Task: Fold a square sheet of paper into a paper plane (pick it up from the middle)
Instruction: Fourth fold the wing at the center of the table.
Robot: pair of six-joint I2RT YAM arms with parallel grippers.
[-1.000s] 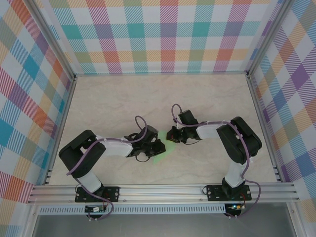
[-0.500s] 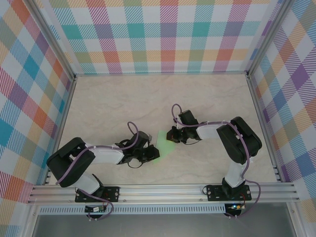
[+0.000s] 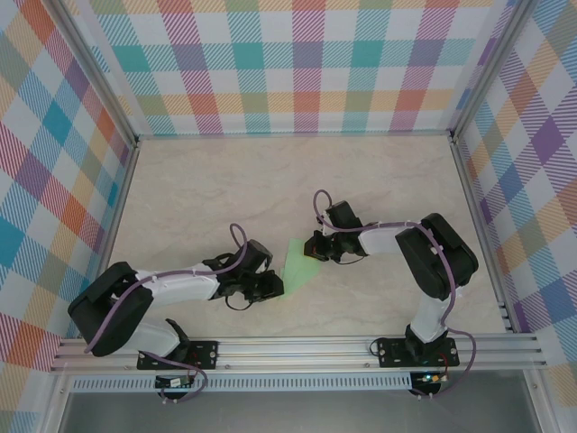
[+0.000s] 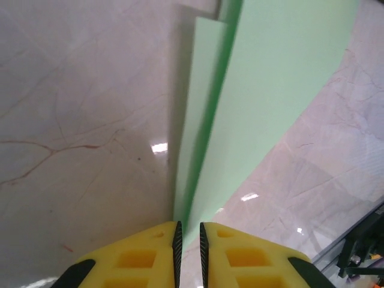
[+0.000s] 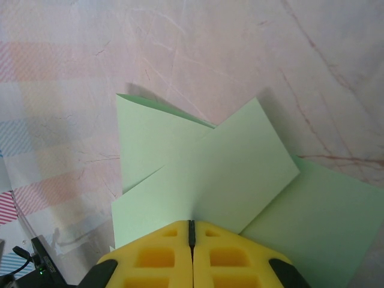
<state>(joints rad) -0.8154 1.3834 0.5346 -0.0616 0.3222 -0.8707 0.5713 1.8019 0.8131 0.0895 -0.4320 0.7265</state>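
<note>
Closer, paper (image 5: 204,174) in overlapping folds.

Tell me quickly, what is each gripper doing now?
Left gripper: nearly closed at a corner of the paper; hold cannot be told.
Right gripper: closed on the paper.

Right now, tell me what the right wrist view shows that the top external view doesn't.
Right wrist adds: the paper's overlapping folded flaps up close, and the right gripper shut on its edge. Top external adds: both arms whole, the left gripper at the paper's near-left corner, and the plaid walls. Shared: the green paper on the marble table, with the right gripper at it.
</note>
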